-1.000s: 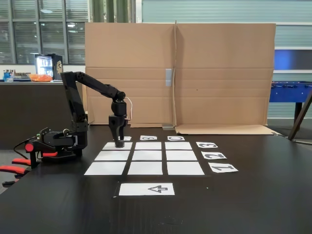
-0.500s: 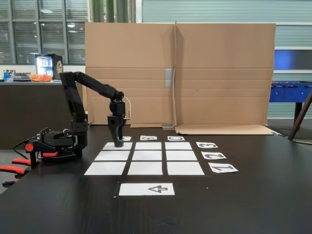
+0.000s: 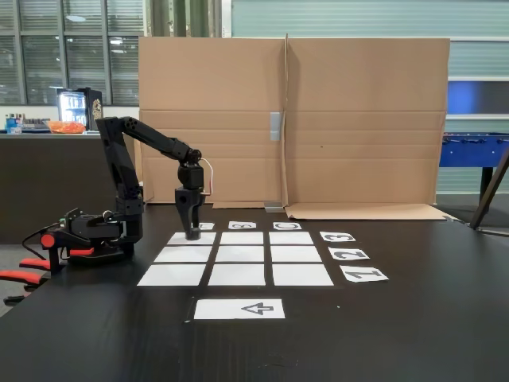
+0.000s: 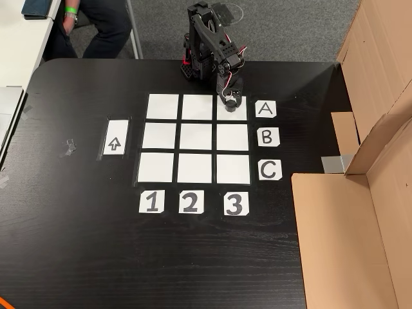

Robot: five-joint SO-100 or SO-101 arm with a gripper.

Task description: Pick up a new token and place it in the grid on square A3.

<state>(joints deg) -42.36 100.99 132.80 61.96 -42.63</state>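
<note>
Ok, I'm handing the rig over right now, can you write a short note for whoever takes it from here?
Tool: down over square A3, the grid's corner cell beside the A label. Whether it is open or shut cannot be told from either view.
Token: a small dark piece sits at the tool tips on or just above A3; contact with the paper is unclear.
Done: token brought to A3.
Left: confirm the token rests on the square, open the tool if it isn't already, lift straight up and retract. The other eight cells look bare.
</note>
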